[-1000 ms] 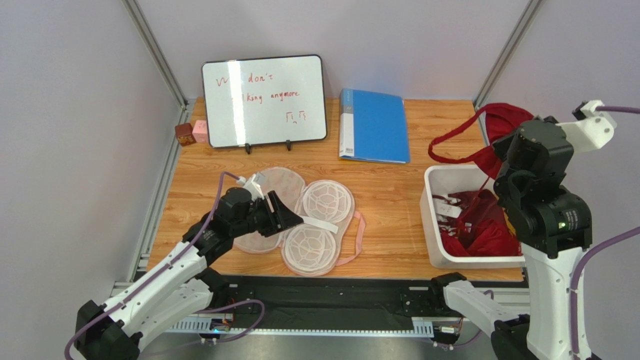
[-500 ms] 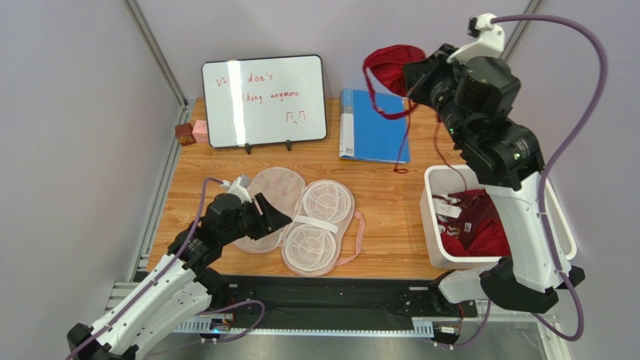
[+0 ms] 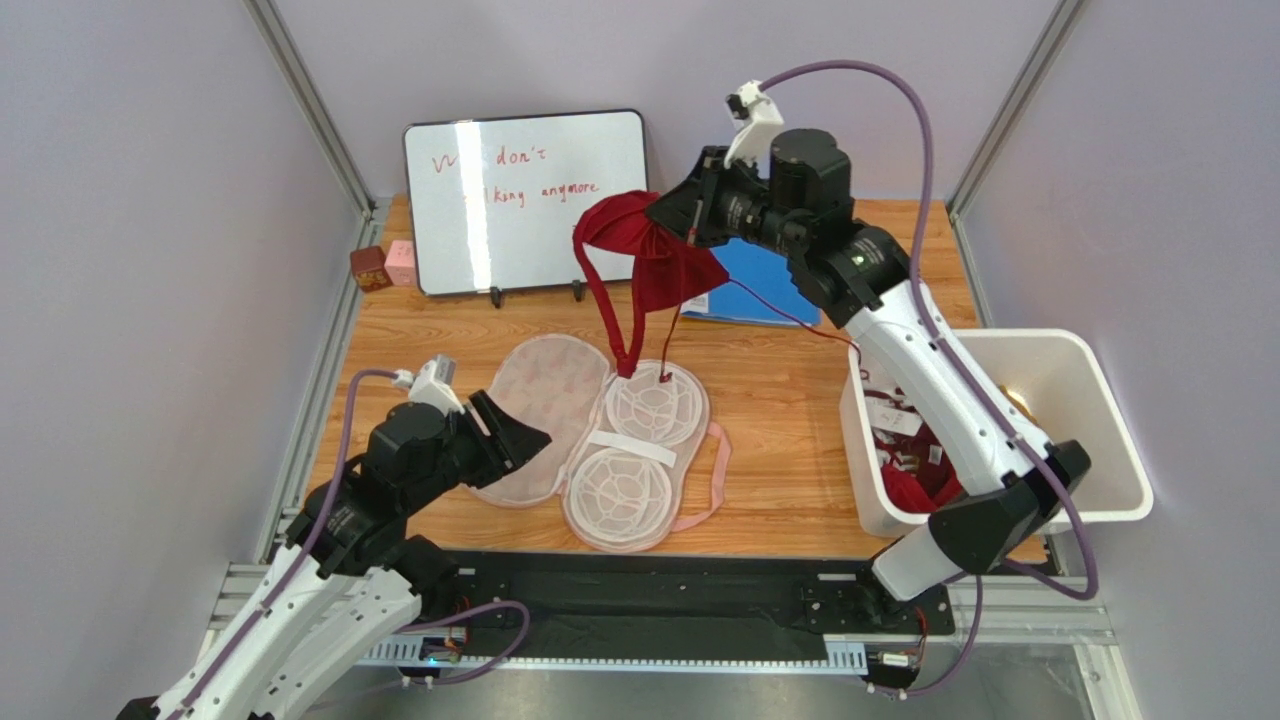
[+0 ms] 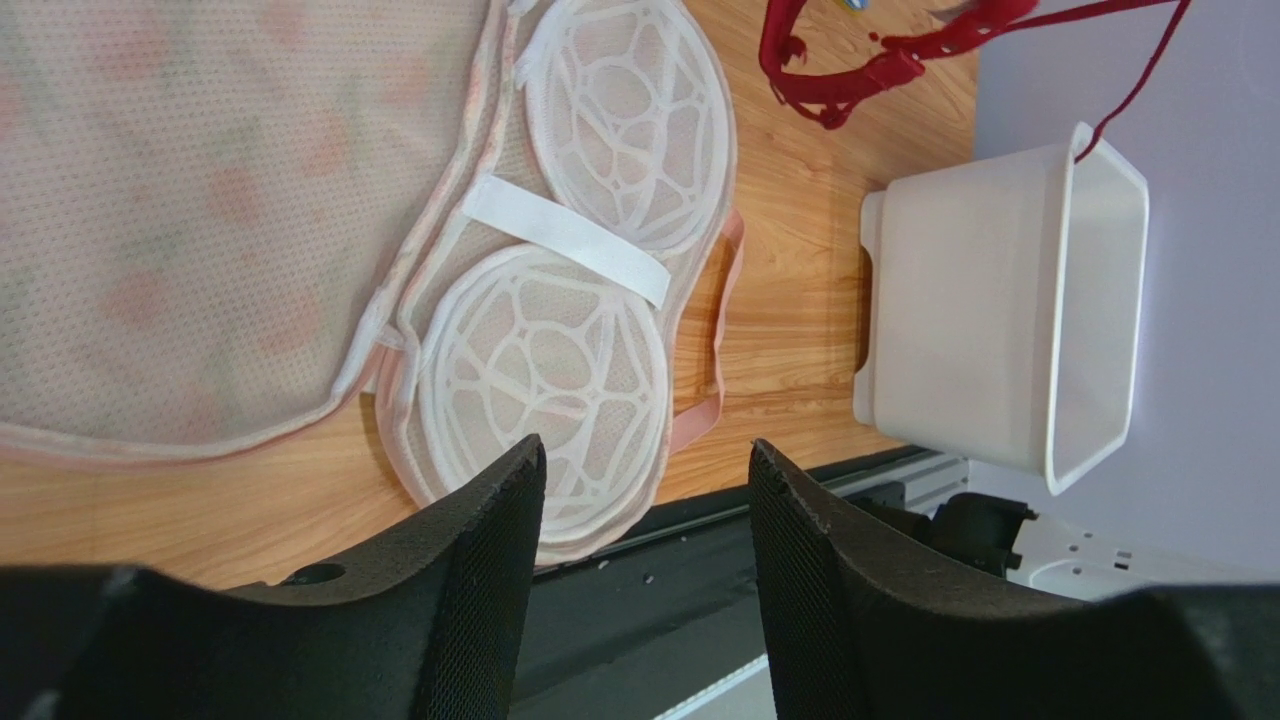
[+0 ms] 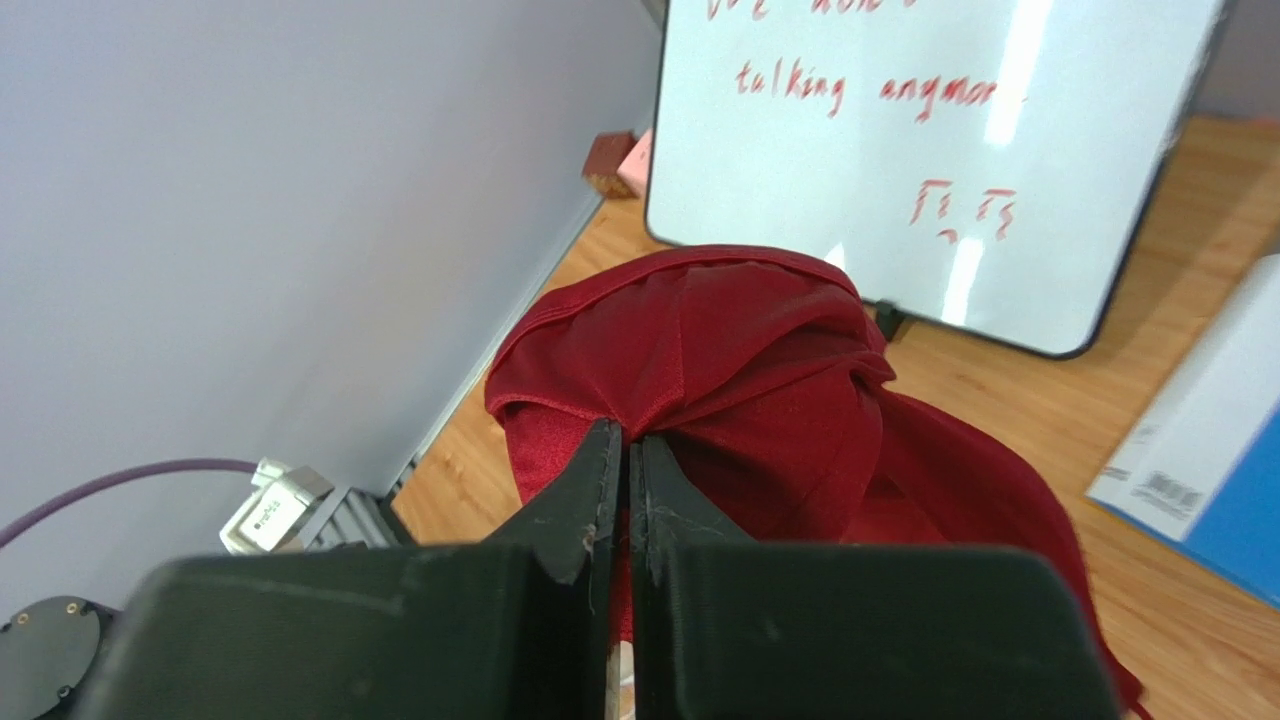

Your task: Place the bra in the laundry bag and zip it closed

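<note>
Right gripper (image 5: pixel 625 450) is clamped on the bra (image 3: pixel 613 228), up above the laundry bag (image 3: pixel 616 488). Left gripper (image 4: pixel 643 510) is spread apart beside it.

Right gripper (image 5: pixel 624 438), seen from its own wrist: two black fingers (image 5: pixel 579 488) pressed together with their tips pinching a fold of the dark red bra (image 5: pixel 721 360). The fabric bunches above the tips and falls away to the lower right, hiding what lies under it. Behind it, a whiteboard (image 5: pixel 932 135) with red handwriting stands upright on the wooden table (image 5: pixel 1052 398), one black foot showing just past the bra. A small brown block (image 5: pixel 610 155) sits by the board's lower left corner. A blue folder (image 5: pixel 1225 495) with a white label lies at the right edge. A plain grey wall (image 5: pixel 271 195) fills the left, and a purple cable (image 5: pixel 105 488) runs to a pale connector (image 5: pixel 274 510) at lower left.
</note>
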Controlling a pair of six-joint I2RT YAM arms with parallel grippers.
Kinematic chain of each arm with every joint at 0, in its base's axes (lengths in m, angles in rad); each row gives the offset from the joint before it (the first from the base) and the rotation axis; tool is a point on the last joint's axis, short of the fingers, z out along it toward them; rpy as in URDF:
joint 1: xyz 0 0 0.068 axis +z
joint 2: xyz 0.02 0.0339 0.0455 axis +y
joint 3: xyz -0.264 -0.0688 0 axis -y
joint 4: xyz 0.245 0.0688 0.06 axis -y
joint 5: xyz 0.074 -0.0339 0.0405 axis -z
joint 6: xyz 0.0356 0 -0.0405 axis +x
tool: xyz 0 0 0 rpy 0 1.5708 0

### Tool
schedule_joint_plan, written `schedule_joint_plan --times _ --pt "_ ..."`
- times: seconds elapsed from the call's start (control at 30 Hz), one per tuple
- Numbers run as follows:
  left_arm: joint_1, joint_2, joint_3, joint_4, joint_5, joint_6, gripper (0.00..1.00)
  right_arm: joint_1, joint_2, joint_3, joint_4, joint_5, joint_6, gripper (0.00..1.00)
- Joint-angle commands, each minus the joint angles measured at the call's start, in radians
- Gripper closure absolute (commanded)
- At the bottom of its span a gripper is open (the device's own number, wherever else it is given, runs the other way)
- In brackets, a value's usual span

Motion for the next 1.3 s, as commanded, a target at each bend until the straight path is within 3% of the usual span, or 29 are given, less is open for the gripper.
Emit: schedule_joint_plan --times 0.0,0.27,0.53,0.93,1.27 --pt "0.001 -0.026 0.053 -0.068 -0.039 0.011 0.41 0.001 0.049 0.019 0.126 -0.165 0.031 1.00" --pt "0.001 -0.023 0.064 -0.073 -0.050 0.009 0.41 0.003 0.167 0.329 0.062 -0.189 0.024 1.00" --pt "0.001 -0.045 0.058 -0.086 -0.062 0.007 0.41 0.003 0.191 0.456 0.088 -0.198 0.041 1.00" --pt "0.001 -0.099 0.058 -0.134 -0.085 -0.003 0.41 0.041 0.181 0.211 0.273 -0.243 0.126 1.00" --pt "0.001 -0.145 0.058 -0.178 -0.106 -0.014 0.41 0.072 0.162 0.107 0.298 -0.226 0.112 1.00"
